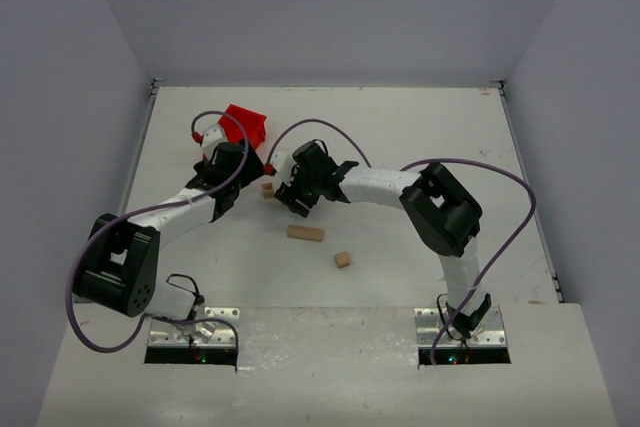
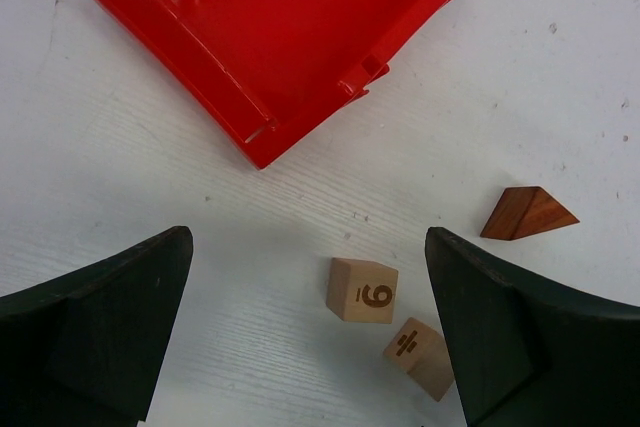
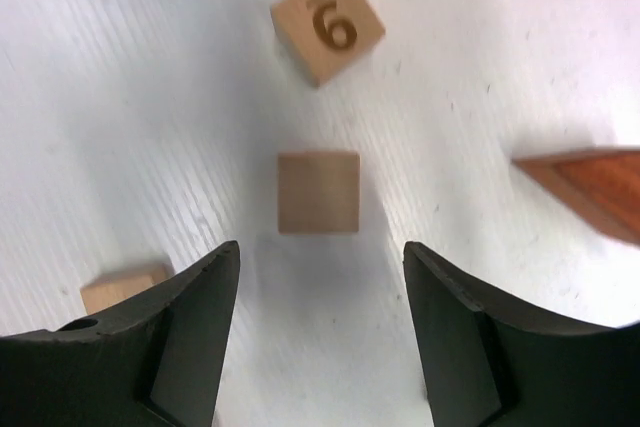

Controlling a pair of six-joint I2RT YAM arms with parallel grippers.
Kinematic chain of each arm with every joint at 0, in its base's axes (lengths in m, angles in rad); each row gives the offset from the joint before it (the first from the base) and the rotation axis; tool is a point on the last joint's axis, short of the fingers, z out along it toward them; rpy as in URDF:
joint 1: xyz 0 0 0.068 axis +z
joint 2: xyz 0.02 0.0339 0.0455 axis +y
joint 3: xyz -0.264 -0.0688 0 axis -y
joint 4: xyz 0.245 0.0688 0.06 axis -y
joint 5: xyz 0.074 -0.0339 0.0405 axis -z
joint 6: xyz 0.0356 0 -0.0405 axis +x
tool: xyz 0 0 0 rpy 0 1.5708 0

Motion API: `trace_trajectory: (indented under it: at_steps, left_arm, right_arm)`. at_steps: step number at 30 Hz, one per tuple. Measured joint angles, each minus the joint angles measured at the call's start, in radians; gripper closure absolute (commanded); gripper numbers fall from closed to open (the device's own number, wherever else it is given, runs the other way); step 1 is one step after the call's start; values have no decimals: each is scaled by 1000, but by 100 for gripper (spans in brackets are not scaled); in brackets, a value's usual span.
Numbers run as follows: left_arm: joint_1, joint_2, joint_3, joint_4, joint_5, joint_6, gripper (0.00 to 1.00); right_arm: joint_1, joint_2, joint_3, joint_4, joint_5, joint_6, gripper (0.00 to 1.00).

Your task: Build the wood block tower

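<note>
Your left tool (image 2: 308,247) hangs over the white counter (image 2: 120,177) with its jaws spread wide. Between them lies a pale cube marked 6 (image 2: 362,290). A second cube (image 2: 418,357) with a divide sign sits just beside it, partly hidden by the right-hand jaw. The brown wedge (image 2: 527,213) lies farther right, and the red bin (image 2: 290,27) is ahead.

Three cubes (image 1: 343,259), one slab (image 1: 305,233), one wedge (image 2: 528,214), one red bin (image 2: 290,37)

Right wrist view: the reddish-brown wedge (image 3: 590,187), blurred, runs off the right edge. A pale block (image 3: 120,288) at lower left is partly hidden behind the right gripper's finger (image 3: 170,347). Left wrist view: the top edge crops the red bin (image 2: 280,37) (far walls unseen). A marked cube (image 2: 412,349) at lower right tucks behind the left gripper's finger (image 2: 515,342).
</note>
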Motion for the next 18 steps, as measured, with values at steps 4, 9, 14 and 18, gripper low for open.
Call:
trace_trajectory:
  at_steps: [4, 9, 14, 18]
  left_arm:
    - [2, 28, 17, 1, -2, -7, 0]
    - [10, 36, 21, 1, 0, -17, 0]
    - [20, 36, 24, 1, 4, -24, 0]
    - [21, 36, 24, 1, 11, -24, 0]
  right_arm:
    - [-12, -20, -44, 0, -19, 5, 32]
    - [-10, -24, -47, 21, -50, 5, 32]
    - [-10, -22, -32, 27, -67, 5, 33]
    - [-10, -5, 1, 35, -74, 6, 35]
